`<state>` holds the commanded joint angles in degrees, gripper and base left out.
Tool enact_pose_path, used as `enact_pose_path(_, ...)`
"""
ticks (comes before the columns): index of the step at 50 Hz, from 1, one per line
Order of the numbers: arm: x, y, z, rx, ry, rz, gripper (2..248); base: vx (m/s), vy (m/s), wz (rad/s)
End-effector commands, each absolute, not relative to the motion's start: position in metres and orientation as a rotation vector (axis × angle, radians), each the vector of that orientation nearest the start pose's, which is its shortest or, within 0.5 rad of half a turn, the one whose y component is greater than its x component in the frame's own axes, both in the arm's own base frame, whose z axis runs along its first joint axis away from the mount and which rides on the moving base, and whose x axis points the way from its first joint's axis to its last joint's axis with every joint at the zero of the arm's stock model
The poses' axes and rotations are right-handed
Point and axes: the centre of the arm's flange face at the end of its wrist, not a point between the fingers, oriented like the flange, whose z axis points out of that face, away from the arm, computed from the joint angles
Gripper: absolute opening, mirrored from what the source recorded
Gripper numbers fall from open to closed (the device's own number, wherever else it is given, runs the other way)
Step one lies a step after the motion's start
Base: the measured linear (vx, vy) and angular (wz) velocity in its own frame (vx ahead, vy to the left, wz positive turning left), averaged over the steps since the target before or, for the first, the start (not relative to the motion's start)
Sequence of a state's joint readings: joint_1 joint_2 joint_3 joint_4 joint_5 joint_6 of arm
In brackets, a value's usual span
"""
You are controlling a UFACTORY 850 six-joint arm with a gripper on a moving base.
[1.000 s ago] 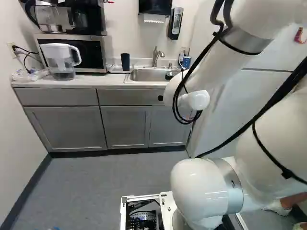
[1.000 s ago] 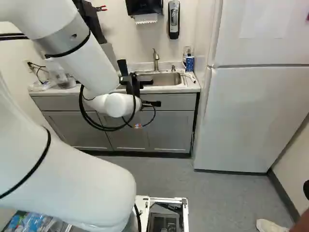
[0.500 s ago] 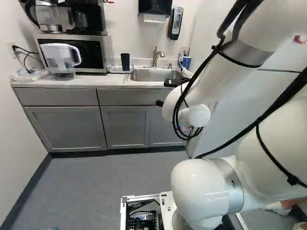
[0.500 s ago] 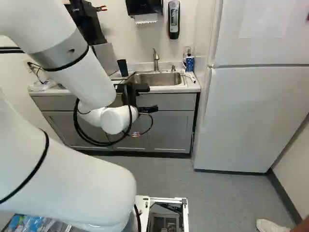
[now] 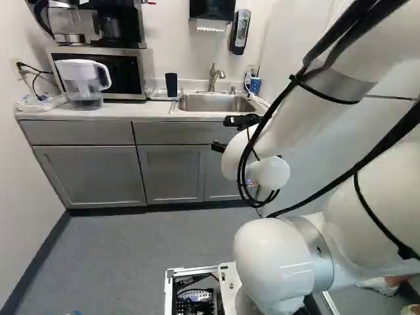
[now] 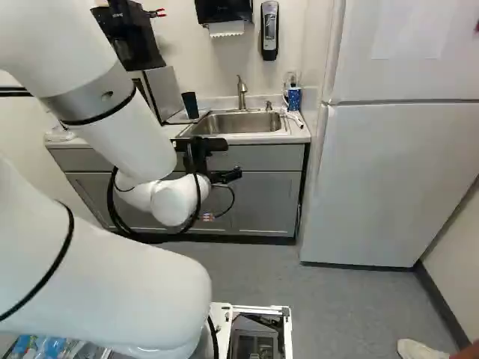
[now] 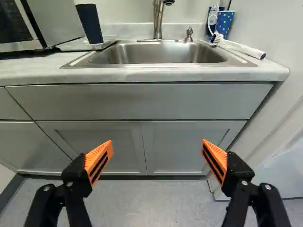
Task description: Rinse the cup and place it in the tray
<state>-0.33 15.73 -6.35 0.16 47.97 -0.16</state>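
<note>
Claw point(image 6: 233, 158) has dropped lower in front of the cabinet point(image 6: 263, 202), spread wide.

ok so the sink point(image 7: 158, 54) is satiny metal, and the faucet point(image 7: 158, 20) at its 12 o'clock is shinier metal. dark cup point(image 7: 89, 23) at its 10 looks like smooth plastic, cabinet doors point(image 7: 182, 146) at its 6 are matt gray.

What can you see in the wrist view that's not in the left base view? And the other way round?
Only the wrist view shows the orange pads on the gripper.

Only the left base view shows the water pitcher, the coffee maker and the soap dispenser on the wall.

Both show the sink, the faucet, the dark cup and the dotted blue cup.
</note>
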Motion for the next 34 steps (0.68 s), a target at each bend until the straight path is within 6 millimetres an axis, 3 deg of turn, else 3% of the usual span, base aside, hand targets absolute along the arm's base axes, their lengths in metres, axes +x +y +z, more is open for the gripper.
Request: enact_pose_path(34, 0.2703, 0.0000, 0.3656, -2.558, 0.000, -1.824, 247, 0.000, 0.000, 0.000)
